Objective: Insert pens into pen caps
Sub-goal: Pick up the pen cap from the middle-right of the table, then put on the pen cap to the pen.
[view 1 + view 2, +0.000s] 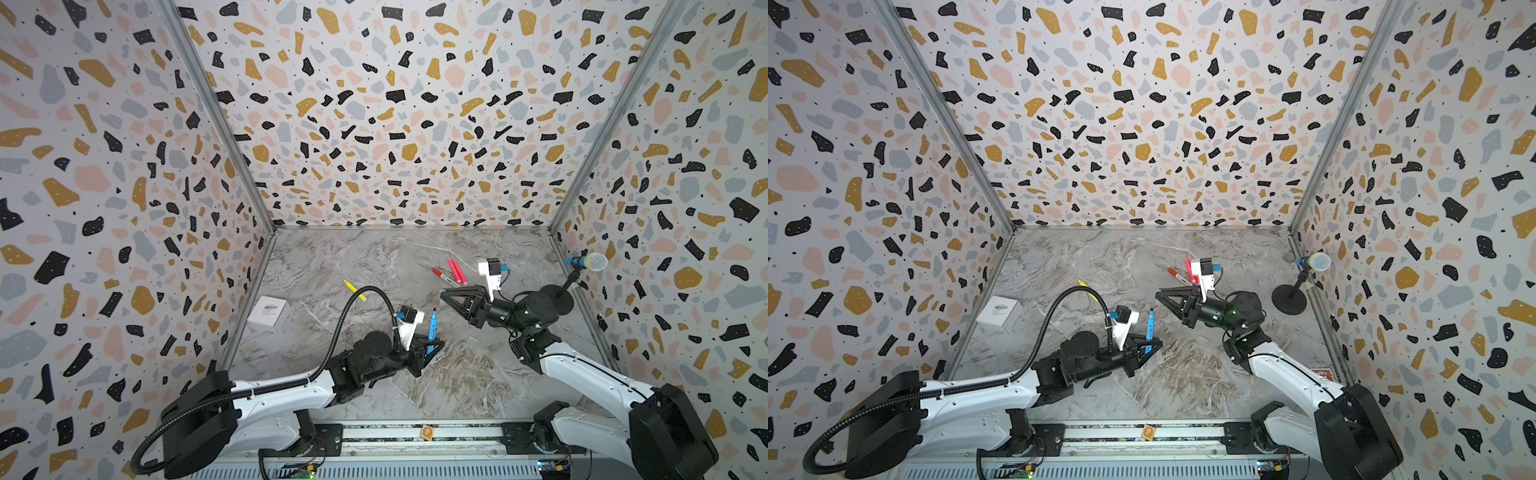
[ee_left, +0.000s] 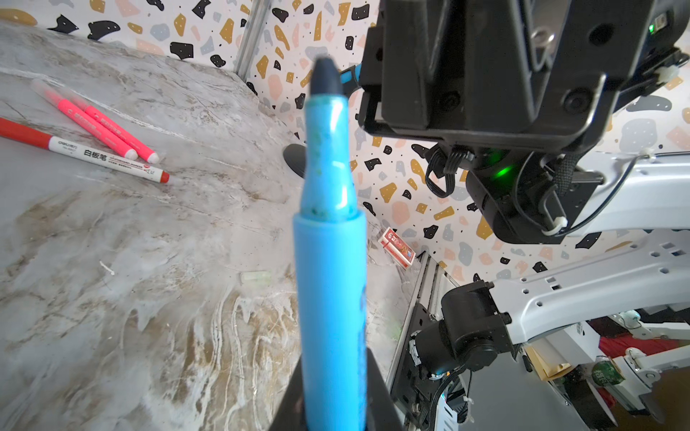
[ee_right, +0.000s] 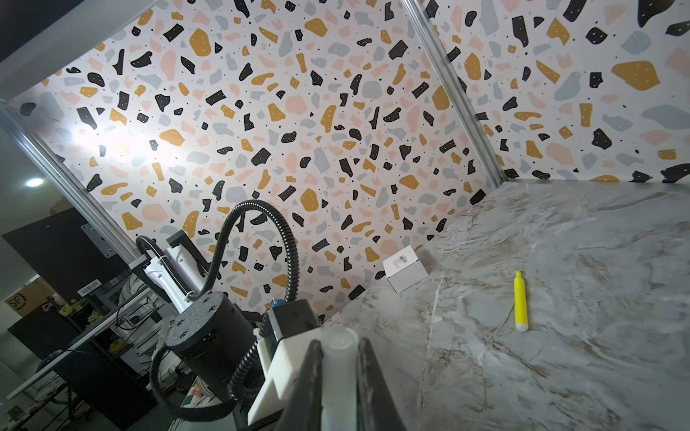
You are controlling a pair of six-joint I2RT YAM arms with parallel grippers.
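while left tool pinches blue pen, right tool — close by — pinches clear cap

Cell has three walls in terrazzo print: black, ochre, pink and grey chips on white. Aluminium posts at both back corners. Table top is grey-white marble look with brown veining. White box with barcode label sits against the left wall. Small mic on a round stand by the right wall, red card pack at that edge too. Bright glare patch on the left wall. Past the open side the room is dim, with a ceiling lamp and a black panel.
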